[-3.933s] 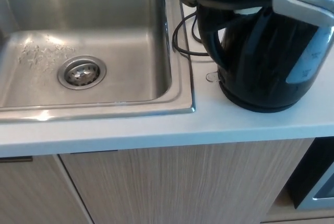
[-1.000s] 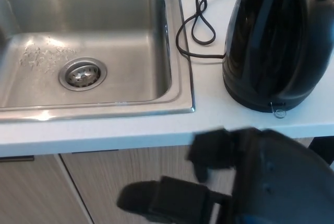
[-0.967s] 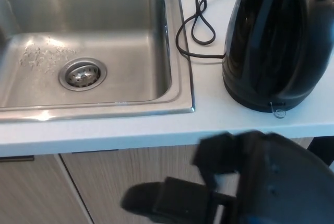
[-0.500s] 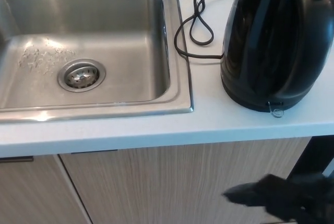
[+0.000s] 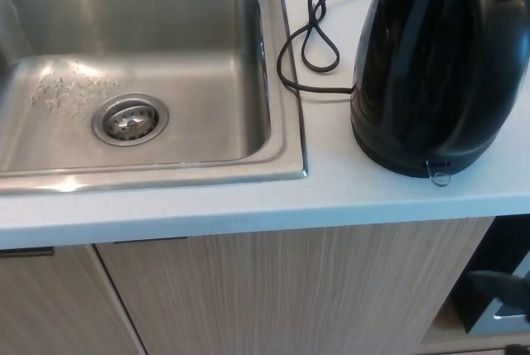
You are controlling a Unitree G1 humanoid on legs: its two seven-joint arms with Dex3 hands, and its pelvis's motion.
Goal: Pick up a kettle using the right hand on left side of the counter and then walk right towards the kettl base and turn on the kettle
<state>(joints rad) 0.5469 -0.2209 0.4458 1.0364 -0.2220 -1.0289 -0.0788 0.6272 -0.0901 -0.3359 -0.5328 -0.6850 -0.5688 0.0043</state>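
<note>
One black kettle (image 5: 435, 65) stands near the counter (image 5: 331, 194) edge; dark fingers show at the lower right edge.

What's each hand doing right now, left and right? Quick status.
Left hand: not in view.
Right hand: partly in view at the lower right edge, below the counter; nothing is touching the kettle, which stands on the counter beside the sink.

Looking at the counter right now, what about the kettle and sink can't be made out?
- Kettle: top and handle cut off by the head view's upper edge; switch state unreadable.
- Cord: far end runs behind the kettle.
- Sink: left part and tap cut off.
</note>
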